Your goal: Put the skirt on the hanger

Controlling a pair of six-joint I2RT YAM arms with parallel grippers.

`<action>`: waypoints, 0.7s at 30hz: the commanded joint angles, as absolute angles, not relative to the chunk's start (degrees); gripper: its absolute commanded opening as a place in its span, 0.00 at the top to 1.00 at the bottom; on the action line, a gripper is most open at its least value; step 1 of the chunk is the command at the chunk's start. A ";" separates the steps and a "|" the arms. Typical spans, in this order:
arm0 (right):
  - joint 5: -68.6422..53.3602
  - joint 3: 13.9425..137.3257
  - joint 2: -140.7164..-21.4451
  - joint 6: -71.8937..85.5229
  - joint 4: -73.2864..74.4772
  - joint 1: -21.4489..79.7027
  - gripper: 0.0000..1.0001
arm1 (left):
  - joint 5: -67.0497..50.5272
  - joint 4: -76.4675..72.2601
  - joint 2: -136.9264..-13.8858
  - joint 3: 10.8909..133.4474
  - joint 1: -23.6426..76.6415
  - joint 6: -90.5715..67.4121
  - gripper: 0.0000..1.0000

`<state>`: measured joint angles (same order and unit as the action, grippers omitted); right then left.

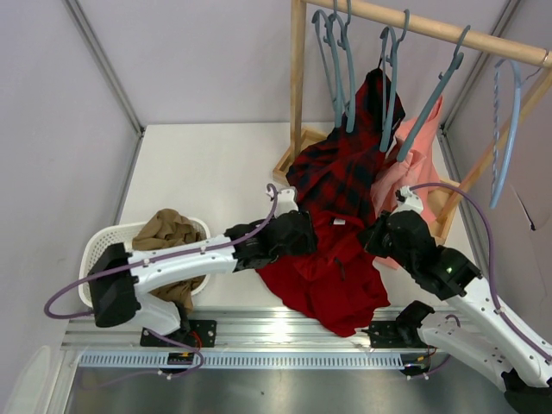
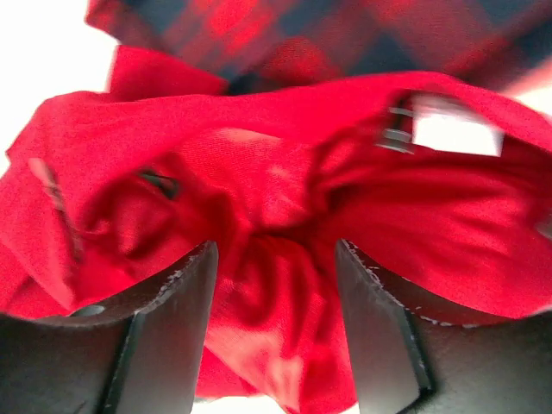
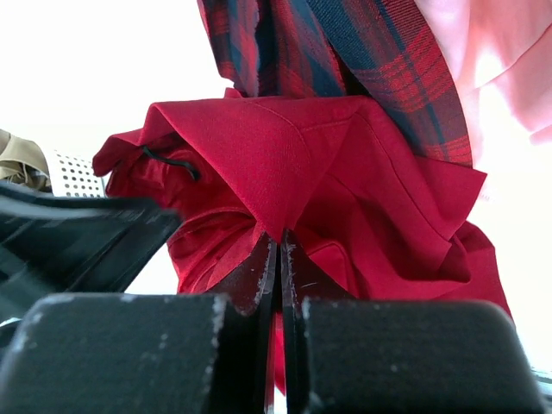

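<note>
The bright-red skirt (image 1: 332, 280) lies crumpled on the table between my two arms. It fills the left wrist view (image 2: 259, 190) and the right wrist view (image 3: 293, 147). My left gripper (image 1: 297, 233) is at its left upper edge. Its jaws stand open, with a bunch of red cloth between the fingers (image 2: 172, 319). My right gripper (image 1: 379, 235) is at the skirt's right edge, shut on a raised fold of it (image 3: 280, 241). Several grey-blue hangers (image 1: 351, 86) hang from the wooden rail (image 1: 431, 30) above and behind the skirt.
A red-and-black plaid garment (image 1: 345, 168) and a pink one (image 1: 418, 164) hang from the rail down to the skirt. A paler twisted hanger (image 1: 509, 129) hangs at the right. A white basket (image 1: 103, 246) with a tan garment (image 1: 168, 233) stands at the left.
</note>
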<state>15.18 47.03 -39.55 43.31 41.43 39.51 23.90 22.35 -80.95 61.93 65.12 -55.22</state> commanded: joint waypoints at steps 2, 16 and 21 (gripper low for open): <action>14.77 46.84 -39.29 41.84 40.78 39.20 1.00 | 29.10 23.65 -83.58 61.36 62.24 -59.59 0.38; 13.71 46.58 -39.64 41.40 40.08 39.02 1.00 | 35.16 18.65 -84.90 58.19 59.77 -55.55 0.43; 13.80 46.93 -39.29 41.40 40.25 38.85 1.00 | 38.31 15.21 -84.82 55.90 59.77 -54.23 0.45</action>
